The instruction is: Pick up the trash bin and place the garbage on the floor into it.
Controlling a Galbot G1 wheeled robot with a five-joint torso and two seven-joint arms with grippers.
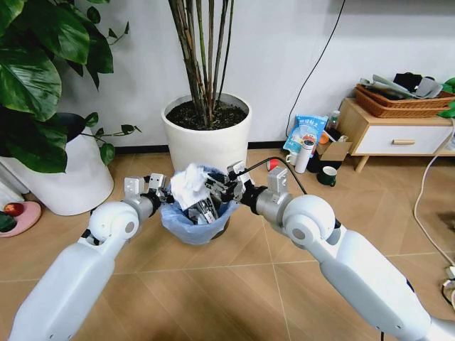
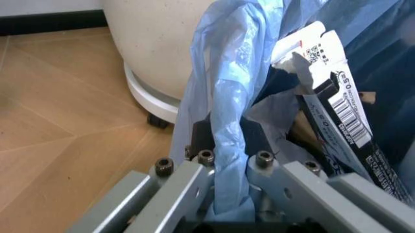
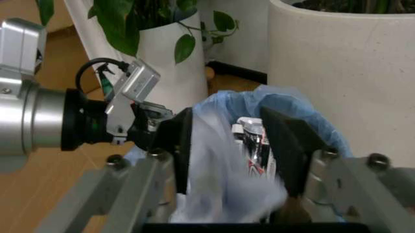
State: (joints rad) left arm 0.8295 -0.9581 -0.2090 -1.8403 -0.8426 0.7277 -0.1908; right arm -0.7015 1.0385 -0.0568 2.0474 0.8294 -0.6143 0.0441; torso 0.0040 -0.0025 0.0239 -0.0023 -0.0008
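Note:
The trash bin [image 1: 193,229], small and dark with a crinkly light-blue bag [image 2: 227,73] over its rim, sits low between my two arms. My left gripper [image 1: 165,195] [image 2: 230,141] is shut on the bagged rim at the bin's left side. My right gripper [image 1: 217,190] [image 3: 230,145] hovers over the bin's mouth with its fingers apart. A piece of garbage, crumpled white paper [image 1: 188,183] [image 3: 220,194], is at the bin's top between and below those fingers, blurred. Inside the bin lie a barcode carton [image 2: 337,97] and some scraps.
A big white plant pot [image 1: 207,131] stands right behind the bin, and another white pot [image 1: 67,177] at the left. At the right are a low cabinet [image 1: 398,136], a blue bag [image 1: 307,131], a bottle [image 1: 304,155], a mug [image 1: 327,176] and floor cables [image 1: 426,206].

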